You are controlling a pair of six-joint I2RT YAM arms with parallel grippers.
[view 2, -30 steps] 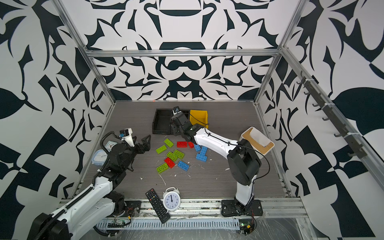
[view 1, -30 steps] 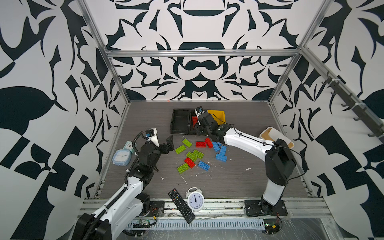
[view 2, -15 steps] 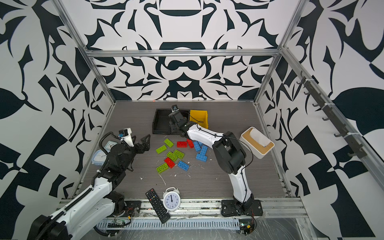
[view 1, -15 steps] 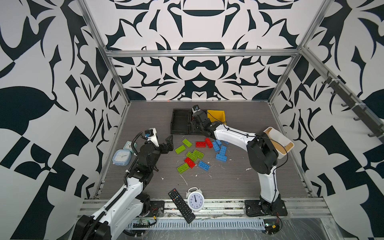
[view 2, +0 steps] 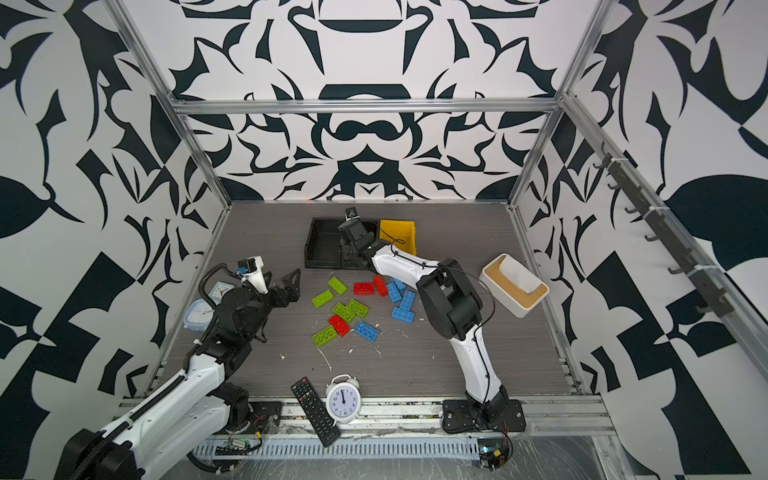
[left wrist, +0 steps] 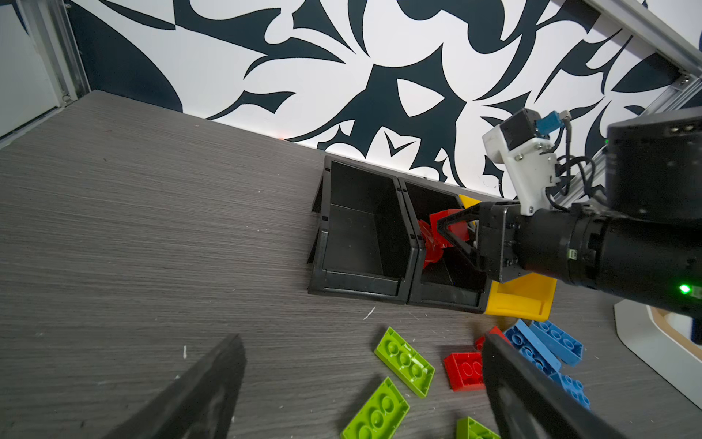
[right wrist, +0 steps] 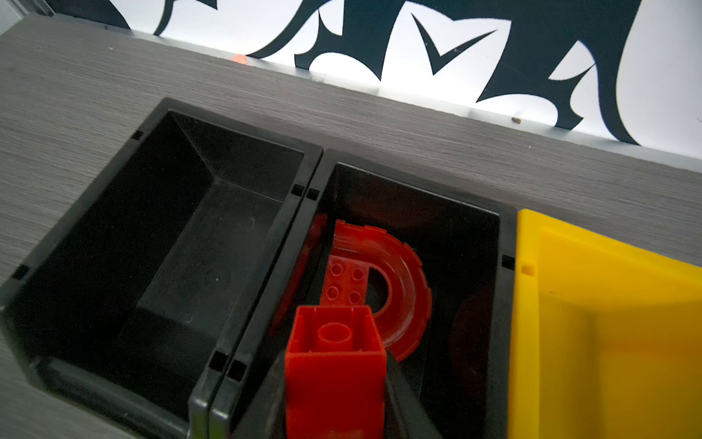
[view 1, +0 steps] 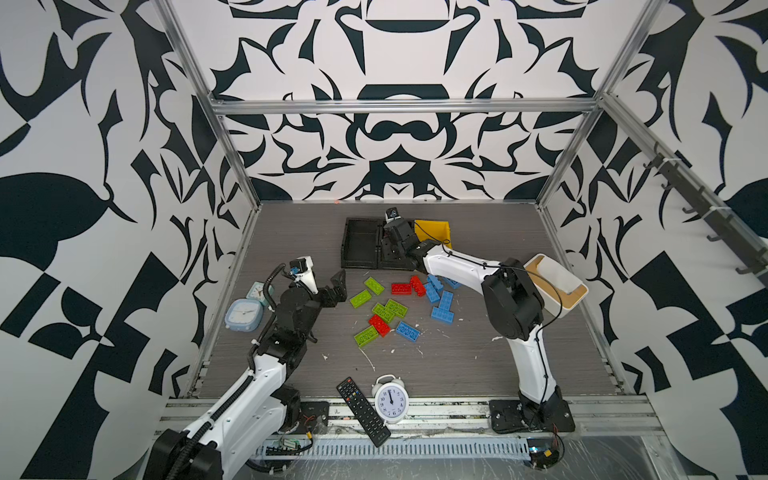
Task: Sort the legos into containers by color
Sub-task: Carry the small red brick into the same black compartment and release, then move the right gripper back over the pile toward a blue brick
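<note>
Right gripper (right wrist: 336, 395) seemingly grips red brick (right wrist: 334, 353); top views hide it.

patterned wall panels (view 1: 395, 137): showing black swirls on white | woodgrain tabletop (view 1: 291, 232): showing grey | hollow plastic brick (right wrist: 334, 361) and arch-shaped plastic piece (right wrist: 410, 273): showing red against black rectangular plastic bin (right wrist: 506, 235) | bright plastic bin (right wrist: 607, 323): showing yellow

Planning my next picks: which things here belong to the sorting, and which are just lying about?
Job: legos, held red brick, black bins, yellow bin.
Lying about: remote, round clock, square clocks, white box.
</note>
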